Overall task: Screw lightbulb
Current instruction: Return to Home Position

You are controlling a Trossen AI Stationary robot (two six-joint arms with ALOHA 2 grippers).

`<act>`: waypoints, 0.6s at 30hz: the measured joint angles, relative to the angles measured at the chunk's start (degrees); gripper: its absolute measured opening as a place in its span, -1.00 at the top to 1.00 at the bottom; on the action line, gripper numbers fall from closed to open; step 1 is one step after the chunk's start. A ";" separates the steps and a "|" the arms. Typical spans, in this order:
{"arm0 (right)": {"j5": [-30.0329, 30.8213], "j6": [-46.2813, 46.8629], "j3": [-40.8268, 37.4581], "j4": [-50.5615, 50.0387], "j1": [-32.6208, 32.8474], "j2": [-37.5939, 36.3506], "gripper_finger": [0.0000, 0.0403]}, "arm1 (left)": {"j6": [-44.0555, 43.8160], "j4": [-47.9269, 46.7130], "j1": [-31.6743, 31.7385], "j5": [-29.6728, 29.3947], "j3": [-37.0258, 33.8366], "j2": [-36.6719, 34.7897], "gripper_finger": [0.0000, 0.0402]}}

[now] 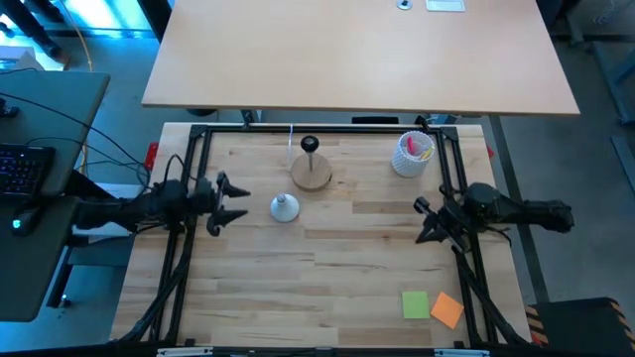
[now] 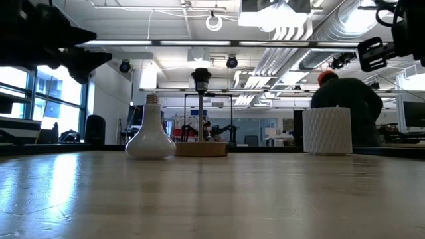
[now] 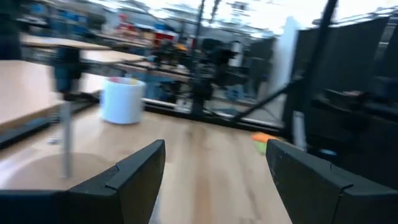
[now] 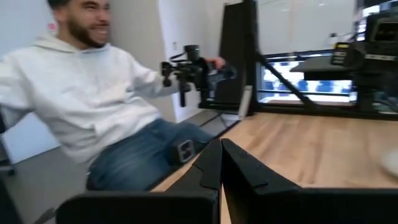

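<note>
Lightbulb [image 2: 151, 136], white frosted, globe down on table [image 1: 347, 268], screw base up

Light wooden table [image 1: 327, 273], five things on it.
Lightbulb [image 1: 285, 206] just ahead of the left gripper [image 1: 234, 201], wooden stand [image 1: 312, 175] beyond. White cup [image 1: 412, 155] beside the right gripper [image 1: 425, 220]; green note [image 1: 415, 304] and orange note [image 1: 447, 310] farther off.

Lightbulb [image 1: 285, 207] stands on surface [image 1: 347, 268], frame centre, just lower left of lamp stand [image 1: 312, 171]. Cup [image 1: 413, 154] upper right. Sticky notes [image 1: 415, 304] lower right.
</note>
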 joint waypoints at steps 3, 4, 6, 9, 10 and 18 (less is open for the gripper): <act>0.00 -0.01 -0.02 0.00 2.85 0.00 1.00 | 0.00 0.00 -3.11 0.14 0.00 0.00 -0.37; 0.00 -0.01 -0.02 0.00 3.70 0.00 1.00 | 0.00 0.00 -3.66 0.13 0.00 0.00 -0.37; 0.00 -0.01 -0.02 0.00 5.06 0.02 1.00 | 0.00 0.00 -4.18 0.12 0.00 0.00 -0.37; 0.00 0.00 -0.02 -0.08 5.95 0.39 1.00 | -0.02 0.00 -3.68 0.09 0.00 0.01 -0.37; 0.00 0.00 -0.02 -0.07 6.02 0.39 1.00 | -0.01 0.00 -3.55 0.05 0.00 0.07 -0.37; 0.45 -8.90 -0.04 0.06 5.86 0.39 1.00 | -0.02 0.02 -3.40 -0.02 0.00 0.13 -0.37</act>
